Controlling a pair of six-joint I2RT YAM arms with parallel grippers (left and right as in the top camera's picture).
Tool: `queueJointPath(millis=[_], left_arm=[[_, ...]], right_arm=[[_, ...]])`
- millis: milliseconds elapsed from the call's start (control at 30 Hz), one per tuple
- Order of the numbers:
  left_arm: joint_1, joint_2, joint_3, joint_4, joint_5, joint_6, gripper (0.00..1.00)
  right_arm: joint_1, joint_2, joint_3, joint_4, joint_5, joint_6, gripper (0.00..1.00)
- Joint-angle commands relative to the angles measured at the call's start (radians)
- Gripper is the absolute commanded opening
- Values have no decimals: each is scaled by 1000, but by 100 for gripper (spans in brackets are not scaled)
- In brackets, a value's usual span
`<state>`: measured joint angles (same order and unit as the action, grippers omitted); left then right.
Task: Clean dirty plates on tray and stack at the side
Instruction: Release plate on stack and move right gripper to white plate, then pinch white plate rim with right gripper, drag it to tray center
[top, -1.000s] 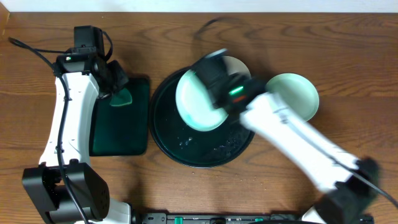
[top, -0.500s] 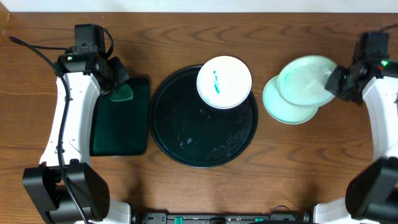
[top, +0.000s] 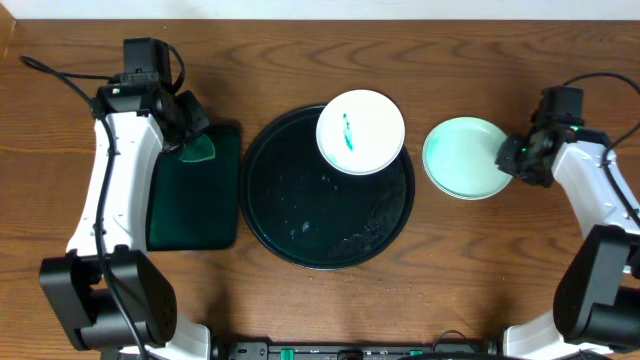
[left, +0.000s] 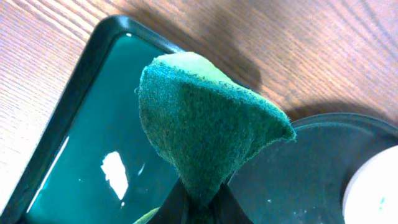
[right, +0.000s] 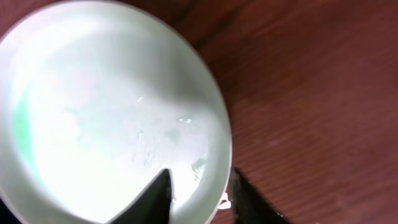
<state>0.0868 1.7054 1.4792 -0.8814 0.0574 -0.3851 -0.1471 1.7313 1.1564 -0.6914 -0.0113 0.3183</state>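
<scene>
Sponge (left: 205, 124) in left pincer (left: 199, 204); right pincer (right: 200, 196), parted, straddles plate (right: 112, 112) rim.

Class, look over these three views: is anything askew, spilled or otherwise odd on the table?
Yes. The small round white plate with a teal smear sits at the large round glossy black tray's far right edge, overhanging its raised rim. Wet droplets also dot the tray's floor.
</scene>
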Motion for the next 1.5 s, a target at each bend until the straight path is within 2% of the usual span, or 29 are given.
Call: queueJointPath(millis=[0,100,167,367,500,700,967,1067,1133,1233,1333,1467], left_arm=[[0,8,-4,4,2,8,7],[0,8,-4,0,3,12,7],[0,5,-3,0,44,56,7],[0,-22,29,-37,119,78,7],[0,-28,83,-115,119,94,7],[0,-34,117,-169,118,98,7],[-1,-33,114,-184,111,100,7],[-1,-33,114,-184,111,101,7],[-1,-33,114,-184,111,101,7],[-1,-33,114,-184,110,101,8],[-1,-33,114,-184,110,101,7],[-1,-33,114,-184,111,101,7]], right_arm=[[50,11,42,-13,-17,-47,41],[83,11,132,-48,-16,-74,46],[106,11,216,-97,-48,-113,48],[196,53,387,-120,-107,-204,47],[245,172,529,-177,-164,-302,45],[310,458,840,-380,-213,-525,44],[359,614,893,-340,-312,-571,42],[365,639,893,-327,-323,-570,33],[365,642,893,-325,-330,-565,21],[365,642,893,-327,-330,-558,9],[365,642,893,-343,-330,-547,2],[370,630,900,-384,-337,-491,1]])
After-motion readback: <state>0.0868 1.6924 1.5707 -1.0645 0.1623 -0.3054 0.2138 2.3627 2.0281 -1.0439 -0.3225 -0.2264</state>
